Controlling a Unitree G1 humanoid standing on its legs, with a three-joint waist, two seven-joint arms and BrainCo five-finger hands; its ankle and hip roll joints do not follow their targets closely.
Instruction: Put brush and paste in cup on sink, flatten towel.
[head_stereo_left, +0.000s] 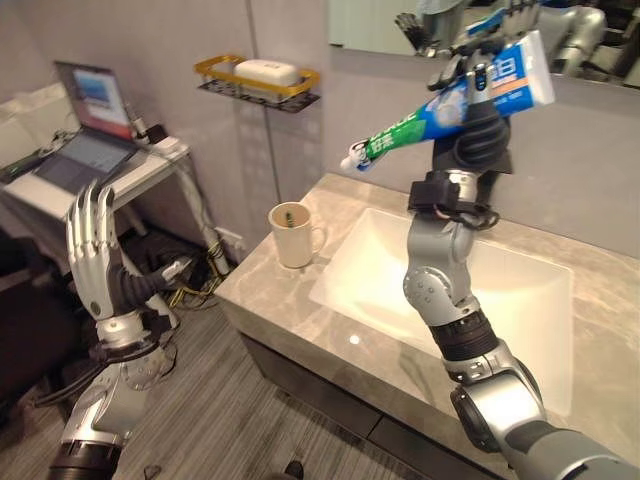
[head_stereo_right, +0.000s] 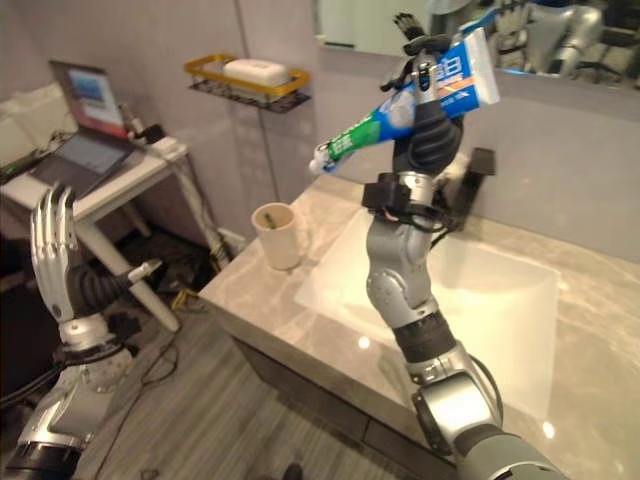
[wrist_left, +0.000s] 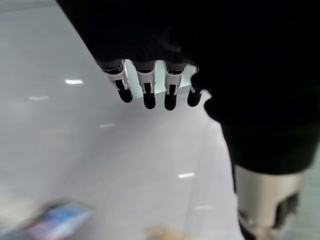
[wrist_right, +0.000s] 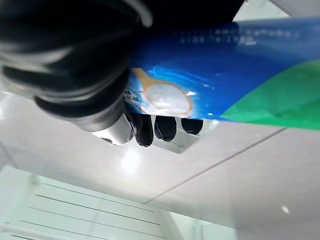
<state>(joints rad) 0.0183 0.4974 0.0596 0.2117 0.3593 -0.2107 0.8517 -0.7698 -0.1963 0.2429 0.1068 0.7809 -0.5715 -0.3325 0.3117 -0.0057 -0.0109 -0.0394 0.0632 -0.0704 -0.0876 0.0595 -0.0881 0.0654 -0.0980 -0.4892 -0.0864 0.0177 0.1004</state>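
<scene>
High above the sink, the paste is clamped in the right hand, fingers curled round the tube, cap end pointing down and to the robot's left. Cup stands on the counter just left of the basin, something green showing inside, possibly the brush. Left hand is raised well off the counter, fingers straight, holding nothing. Step in hand, by judgement: paste to cup. Next move calls for lowering the tube leftward, cap first, over the cup mouth.
</scene>
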